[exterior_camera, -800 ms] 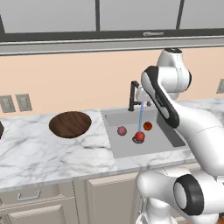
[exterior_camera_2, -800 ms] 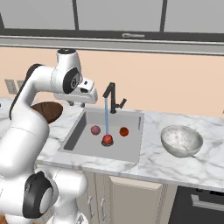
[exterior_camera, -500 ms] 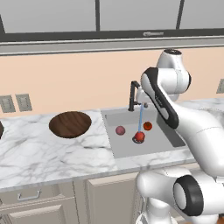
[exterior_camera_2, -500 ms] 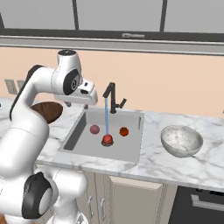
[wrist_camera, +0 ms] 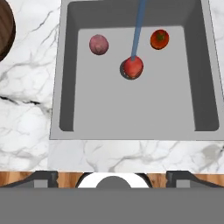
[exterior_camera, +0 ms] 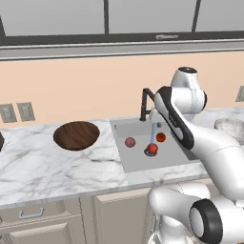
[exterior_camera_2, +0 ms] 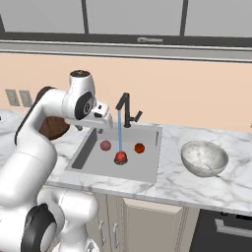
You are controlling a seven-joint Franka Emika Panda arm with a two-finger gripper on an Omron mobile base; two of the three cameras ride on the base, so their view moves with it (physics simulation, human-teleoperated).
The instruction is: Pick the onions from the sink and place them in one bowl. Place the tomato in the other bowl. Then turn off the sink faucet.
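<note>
Hand view looks straight down into the sink [wrist_camera: 65, 87]. Against the base views of a moment ago, the end effector [exterior_camera_2: 101, 123] has dipped slightly toward the basin, and the mauve onion has rolled slightly left. That suggests the approach for the first pick is only beginning. All three balls are still to be lifted and the water is still on.

The wooden bowl [exterior_camera: 76, 135] sits on the desk [exterior_camera: 38, 167] at left, with nothing in it. In the sink lie the mauve onion [wrist_camera: 99, 44], then the red onion [wrist_camera: 132, 67] over the drain, directly under the blue stream [wrist_camera: 136, 30], then the tomato [wrist_camera: 159, 39] near the back wall. All three lie apart from each other. The black faucet [exterior_camera: 144, 102] stands behind the basin. The grey bowl [exterior_camera_2: 204, 157] waits at right.

The end effector's tips sit wide apart at the bottom of the hand view, with nothing between them.

The desk is white veined marble. Behind it are a peach wall, two outlets [exterior_camera: 16, 112] and dark-framed windows.
</note>
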